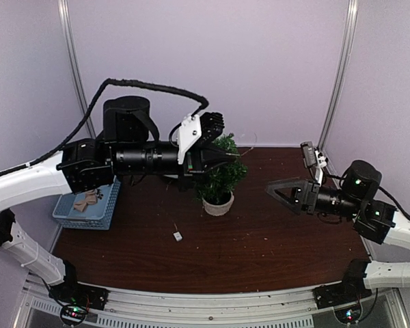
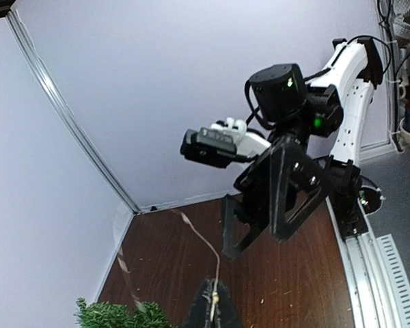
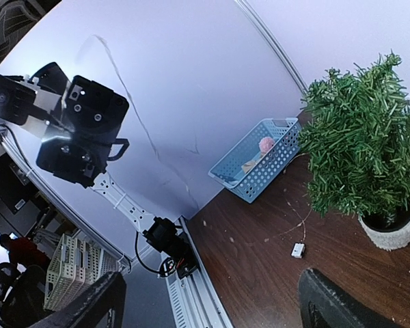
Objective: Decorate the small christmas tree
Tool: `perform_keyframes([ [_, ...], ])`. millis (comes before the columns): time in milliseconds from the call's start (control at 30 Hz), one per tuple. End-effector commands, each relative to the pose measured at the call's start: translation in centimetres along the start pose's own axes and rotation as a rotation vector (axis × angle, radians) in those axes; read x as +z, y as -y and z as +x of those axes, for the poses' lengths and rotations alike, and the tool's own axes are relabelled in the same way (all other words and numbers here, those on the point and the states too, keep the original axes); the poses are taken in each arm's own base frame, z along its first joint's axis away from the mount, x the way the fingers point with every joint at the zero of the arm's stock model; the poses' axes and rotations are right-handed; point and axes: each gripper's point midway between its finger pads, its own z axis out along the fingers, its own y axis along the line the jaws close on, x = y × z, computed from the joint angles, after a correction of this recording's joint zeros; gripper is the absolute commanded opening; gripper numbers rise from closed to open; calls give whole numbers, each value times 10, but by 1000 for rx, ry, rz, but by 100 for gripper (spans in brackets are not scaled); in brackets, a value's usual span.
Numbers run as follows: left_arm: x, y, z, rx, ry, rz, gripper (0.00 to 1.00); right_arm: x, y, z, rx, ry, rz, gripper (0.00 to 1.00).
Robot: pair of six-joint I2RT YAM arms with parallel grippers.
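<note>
Upper centre of the overhead frame: the small christmas tree (image 1: pixel 222 174), bushy and dark green, stands upright in a round off-white pot (image 1: pixel 217 204) on the brown table (image 1: pixel 273 253), towards the table's far side.
Left arm (image 1: pixel 143 160), pose: held level from the left edge to the middle of the overhead frame. A white wrist mount sits on top and a black cable (image 1: pixel 143 83) arches above it.
Left gripper (image 1: pixel 238 156), position: at the top of the tree, on its right-hand side in the frame. Whether it touches the upper twigs or hangs just over them cannot be told.
Left gripper, state: jaws pressed together, pinching a thin tan strand (image 2: pixel 217 273). In the left wrist view the strand rises from the fingertips and curves to the upper left.
Right arm (image 1: pixel 342 199), pose: comes in from the lower right of the overhead frame with the forearm pointing left. A green lamp (image 1: pixel 356 182) is lit on a joint.
Right gripper (image 1: pixel 279 196), position: right of the tree, well apart from it, above the table.
Right gripper, state: fingers spread wide, with nothing between them and touching nothing.
Blue basket (image 1: pixel 89 203): at the left edge of the table below the left arm, with tan and pink pieces inside.
Small white piece (image 1: pixel 178 236): lies on the table to the lower left of the pot, apart from it. A fine wire trails from it in the right wrist view.
</note>
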Motion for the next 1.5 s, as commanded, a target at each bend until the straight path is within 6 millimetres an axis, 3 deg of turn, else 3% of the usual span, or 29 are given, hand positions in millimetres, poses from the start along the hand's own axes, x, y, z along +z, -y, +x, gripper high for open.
perform_keyframes([
  [0,1,-2,-23,-111,116,27,0,17,-12,-12,-87,67,-88,89],
  [267,1,-10,-34,-168,186,19,0,62,-24,-7,-130,72,-174,85],
  [500,1,-13,-36,-191,207,16,0,96,-33,-5,-160,73,-229,74],
  [600,0,-15,-34,-198,208,12,0,105,-31,-7,-153,87,-234,64],
  [767,-5,-22,-33,-231,226,-6,0,111,-30,-12,-158,104,-233,24],
  [867,-13,-40,-28,-299,228,-57,0,107,-24,-12,-160,101,-192,0],
  [1033,-26,-77,3,-444,196,-187,0,76,-5,-23,-180,115,-8,0],
  [1233,-38,-123,50,-610,137,-335,0,29,44,-46,-206,108,326,0],
  [1467,-29,-158,81,-684,64,-382,0,7,87,-74,-172,108,526,0],
])
